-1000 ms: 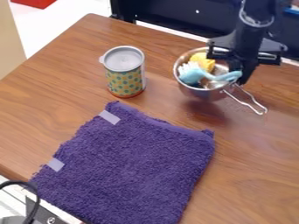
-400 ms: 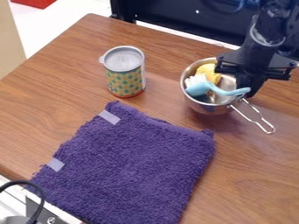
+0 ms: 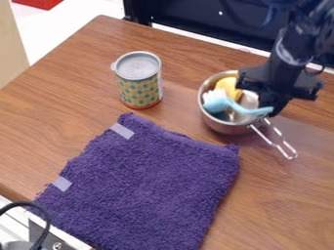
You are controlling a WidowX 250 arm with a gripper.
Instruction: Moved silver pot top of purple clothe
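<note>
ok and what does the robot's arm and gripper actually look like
The arm is black, with rounded, glossy segments and a pale, shiny curved edge around the joint above the gripper. The gripper is black too, with a wide, angular crosspiece jutting out to both sides.

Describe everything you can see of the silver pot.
Shiny, metal-looking and roughly upright, the silver pot has a looped wire handle pointing to the lower right. Inside are a yellow item and a light-blue brush with white bristles. It is beyond the upper-right corner of the purple cloth. The gripper is at its right rim; I cannot tell whether they touch.
</note>
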